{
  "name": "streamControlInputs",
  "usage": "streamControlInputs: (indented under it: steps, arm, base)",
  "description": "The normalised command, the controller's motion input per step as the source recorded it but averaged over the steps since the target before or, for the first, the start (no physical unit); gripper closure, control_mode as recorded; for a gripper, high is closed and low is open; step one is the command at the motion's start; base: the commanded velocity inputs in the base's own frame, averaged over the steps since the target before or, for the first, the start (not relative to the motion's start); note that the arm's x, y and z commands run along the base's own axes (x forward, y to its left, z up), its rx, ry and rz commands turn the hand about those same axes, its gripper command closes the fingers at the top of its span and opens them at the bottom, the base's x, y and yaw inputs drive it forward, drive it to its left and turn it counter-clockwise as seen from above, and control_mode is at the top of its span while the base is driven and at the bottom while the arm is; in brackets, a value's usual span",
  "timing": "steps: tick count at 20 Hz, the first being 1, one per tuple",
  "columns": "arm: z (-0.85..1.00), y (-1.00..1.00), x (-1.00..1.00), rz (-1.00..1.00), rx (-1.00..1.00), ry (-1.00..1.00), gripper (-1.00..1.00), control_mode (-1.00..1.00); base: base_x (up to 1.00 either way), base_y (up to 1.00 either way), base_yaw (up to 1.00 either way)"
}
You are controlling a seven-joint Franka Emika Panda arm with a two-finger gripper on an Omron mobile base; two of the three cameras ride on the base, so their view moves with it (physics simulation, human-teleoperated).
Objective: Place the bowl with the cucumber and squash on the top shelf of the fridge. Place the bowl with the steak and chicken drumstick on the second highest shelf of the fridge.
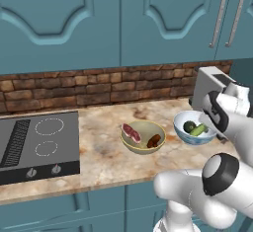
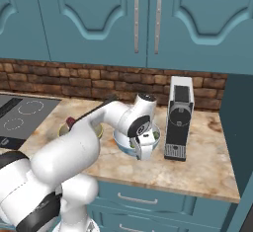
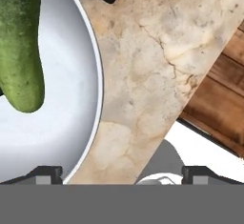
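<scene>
Tool: my tool hangs at the near rim of the bowl with the cucumber and squash; in the hand view the finger tips stand wide apart with the rim between them, nothing gripped.
Patterned bowl: I see it on the bench, just beside the coffee machine; the cucumber and the squash lie inside it.
Tan bowl: the second bowl sits on the bench to the left of the patterned one, near but apart, holding the steak and the chicken drumstick.
Done: nothing, as I judge it; both bowls are on the bench.
In hand: I read this as the approach to grasp the patterned bowl by its rim.
Left: close and lift, carry it to the fridge's top shelf, then take the tan bowl to the second highest shelf.
</scene>
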Motion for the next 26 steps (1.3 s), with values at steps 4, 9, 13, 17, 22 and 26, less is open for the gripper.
streamControlInputs:
  steps: [4,9,13,17,22,26]
  arm:
    - [-0.33,0.00,0.20,-0.01,0.00,-0.06,-1.00,-1.00]
    - [-0.25,0.00,0.28,0.00,0.00,-0.05,-1.00,-1.00]
    - [-0.13,0.00,0.18,0.00,0.00,-0.03,-1.00,-1.00]
    - [-0.11,0.00,0.16,0.00,0.00,-0.01,-1.00,-1.00]
    - [-0.14,-0.01,0.06,0.00,0.00,0.00,1.00,-1.00]
    - [-0.02,0.00,0.01,0.00,0.00,0.00,1.00,-1.00]
  base:
    - [0.00,0.00,0.00]
    - [0.00,0.00,0.00]
    - [0.00,0.00,0.00]
    - [0.00,0.00,0.00]
    - [0.00,0.00,0.00]
    - [0.00,0.00,0.00]
